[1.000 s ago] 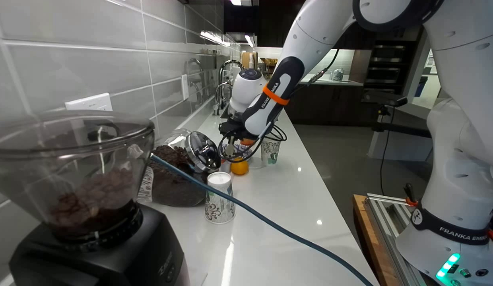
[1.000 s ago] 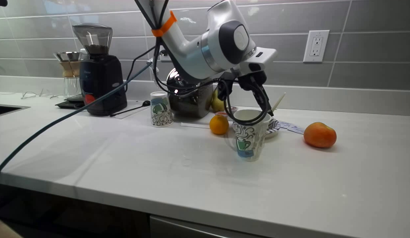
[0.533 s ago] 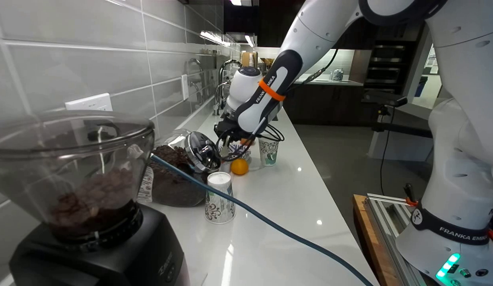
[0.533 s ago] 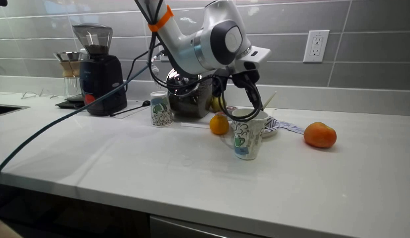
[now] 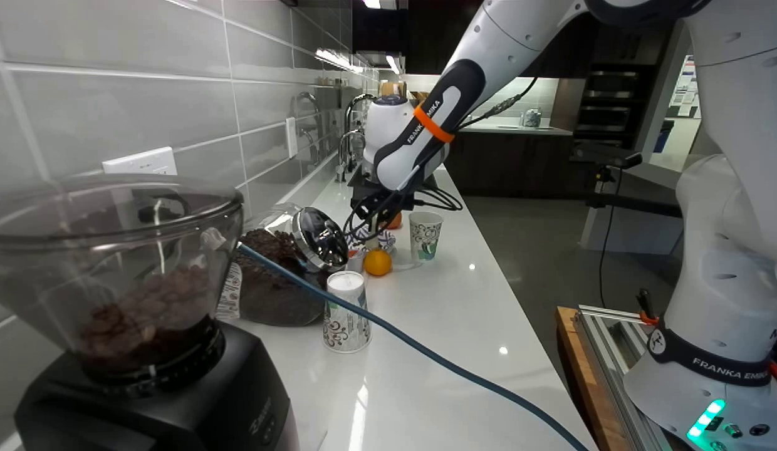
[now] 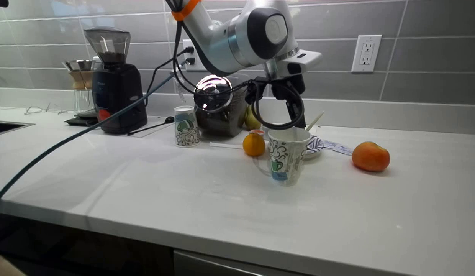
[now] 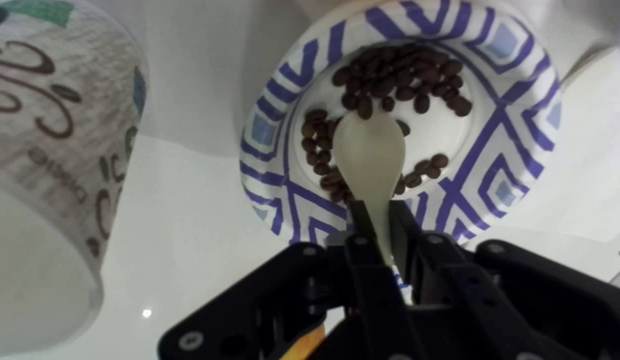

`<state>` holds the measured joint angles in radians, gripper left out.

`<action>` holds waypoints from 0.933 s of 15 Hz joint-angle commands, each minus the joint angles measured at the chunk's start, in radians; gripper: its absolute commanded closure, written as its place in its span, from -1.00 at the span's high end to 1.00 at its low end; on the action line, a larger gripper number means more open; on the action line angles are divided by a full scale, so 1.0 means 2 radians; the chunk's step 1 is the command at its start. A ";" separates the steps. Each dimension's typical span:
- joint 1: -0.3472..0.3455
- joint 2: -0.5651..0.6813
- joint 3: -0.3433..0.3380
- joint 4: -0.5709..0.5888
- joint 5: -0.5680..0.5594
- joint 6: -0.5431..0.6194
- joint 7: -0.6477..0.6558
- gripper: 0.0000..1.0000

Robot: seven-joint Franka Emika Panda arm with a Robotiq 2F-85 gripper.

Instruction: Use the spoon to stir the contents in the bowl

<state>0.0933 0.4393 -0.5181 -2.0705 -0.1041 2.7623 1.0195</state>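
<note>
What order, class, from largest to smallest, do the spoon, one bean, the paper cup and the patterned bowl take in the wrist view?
Largest, unranked: patterned bowl and paper cup; the cup is cut off by the frame and looks nearer the camera.
Next: spoon.
Smallest: bean.

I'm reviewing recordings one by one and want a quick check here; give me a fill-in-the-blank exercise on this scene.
The gripper holds a pale ____.
Brown coffee ____ lie in the patterned bowl.
In the wrist view, a printed ____ stands left of the bowl.

Missing words: spoon; beans; cup.
</note>
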 commanded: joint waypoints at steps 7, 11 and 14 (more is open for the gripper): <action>0.018 0.019 -0.055 0.003 -0.081 0.077 0.073 -0.93; 0.020 0.038 -0.046 -0.001 -0.045 0.136 0.055 -0.93; 0.026 0.053 -0.043 -0.005 -0.020 0.169 0.042 -0.93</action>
<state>0.1262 0.5152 -0.6016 -2.0700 -0.2040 3.0302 1.1253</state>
